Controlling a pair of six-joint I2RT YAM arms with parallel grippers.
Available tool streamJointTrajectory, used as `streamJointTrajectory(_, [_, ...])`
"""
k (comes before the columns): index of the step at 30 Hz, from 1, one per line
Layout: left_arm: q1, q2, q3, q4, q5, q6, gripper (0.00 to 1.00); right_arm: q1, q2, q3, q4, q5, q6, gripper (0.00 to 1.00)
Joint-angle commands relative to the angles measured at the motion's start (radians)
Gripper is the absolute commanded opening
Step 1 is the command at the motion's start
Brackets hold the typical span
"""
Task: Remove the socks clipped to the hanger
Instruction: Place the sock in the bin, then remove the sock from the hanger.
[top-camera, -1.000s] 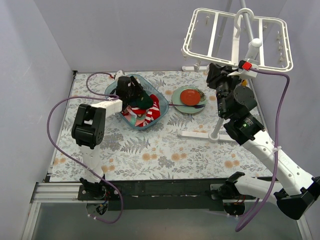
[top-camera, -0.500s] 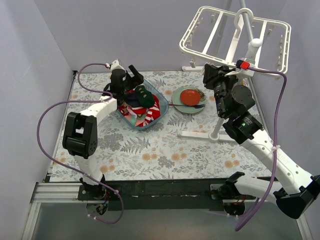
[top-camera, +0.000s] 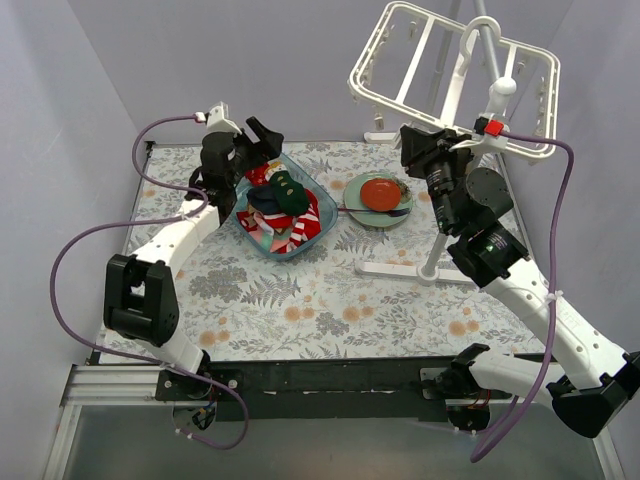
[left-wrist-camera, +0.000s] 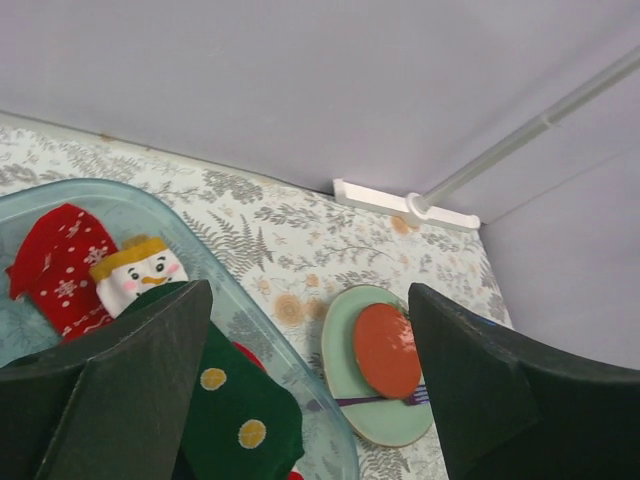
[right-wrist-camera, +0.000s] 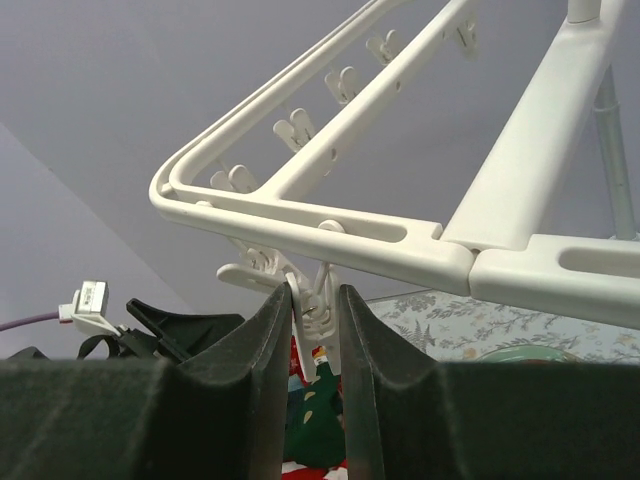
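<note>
**L gripper**: jaws wide open, nothing betw. them. It hangs above the far-L rim of the blue tub, toward the far L corner of the bench.

**Socks**: heaped inside the tub, on the far half of the bench, L of centre. L wrist view shows a red snowflake sock, a snowman sock and a green sock w/ yellow dots.

**Hanger**: white rack, tilted, up on the stand over the far R corner.

**R gripper**: high, directly under a hanger bar. Jaws closed to a narrow gap, pinching a white clip that dangles from the bar.

**Plate**: green, just R of the tub. A red round object sits on it.
</note>
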Motion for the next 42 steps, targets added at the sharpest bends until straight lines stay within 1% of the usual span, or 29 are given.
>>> streamJointTrajectory(1, [0.000, -0.092, -0.043, 0.068, 0.132, 0.016, 0.78, 0.006, 0.001, 0.049, 0.030, -0.100, 0.073, 0.01])
streamJointTrajectory(3, [-0.001, -0.108, -0.066, 0.092, 0.178, 0.020, 0.77, 0.006, 0.007, 0.052, 0.030, -0.111, 0.104, 0.01])
streamJointTrajectory(5, [-0.002, -0.134, -0.092, 0.151, 0.264, 0.019, 0.77, 0.006, 0.013, 0.056, 0.029, -0.126, 0.130, 0.01])
streamJointTrajectory(6, [-0.004, -0.143, -0.127, 0.203, 0.288, 0.017, 0.77, 0.005, 0.018, 0.059, 0.030, -0.131, 0.141, 0.01])
streamJointTrajectory(7, [-0.007, -0.161, -0.144, 0.230, 0.348, 0.010, 0.76, 0.006, 0.023, 0.061, 0.032, -0.138, 0.148, 0.01])
streamJointTrajectory(10, [-0.023, -0.186, -0.225, 0.361, 0.426, -0.016, 0.76, 0.006, 0.036, 0.072, 0.035, -0.160, 0.174, 0.01])
streamJointTrajectory(11, [-0.030, -0.195, -0.241, 0.391, 0.483, -0.025, 0.75, 0.006, 0.041, 0.078, 0.036, -0.164, 0.182, 0.01])
streamJointTrajectory(12, [-0.037, -0.200, -0.253, 0.449, 0.503, -0.033, 0.75, 0.006, 0.050, 0.079, 0.038, -0.172, 0.194, 0.01])
streamJointTrajectory(15, [-0.082, -0.205, -0.295, 0.534, 0.558, -0.047, 0.74, 0.006, 0.064, 0.087, 0.050, -0.188, 0.214, 0.01])
streamJointTrajectory(18, [-0.137, -0.191, -0.296, 0.579, 0.597, -0.027, 0.73, 0.006, 0.072, 0.090, 0.055, -0.203, 0.227, 0.01])
streamJointTrajectory(22, [-0.215, -0.154, -0.270, 0.628, 0.623, -0.021, 0.73, 0.006, 0.072, 0.089, 0.056, -0.215, 0.240, 0.01])
streamJointTrajectory(28, [-0.309, -0.068, -0.172, 0.665, 0.667, -0.003, 0.73, 0.005, 0.069, 0.079, 0.065, -0.227, 0.251, 0.01])
streamJointTrajectory(33, [-0.326, -0.045, -0.173, 0.718, 0.664, 0.013, 0.76, 0.005, 0.047, 0.078, 0.050, -0.221, 0.256, 0.01])
streamJointTrajectory(37, [-0.350, -0.017, -0.178, 0.744, 0.641, 0.045, 0.77, 0.005, 0.038, 0.082, 0.045, -0.238, 0.283, 0.01])
streamJointTrajectory(42, [-0.387, 0.025, -0.178, 0.789, 0.540, 0.100, 0.77, 0.005, 0.052, 0.089, 0.032, -0.275, 0.357, 0.01])
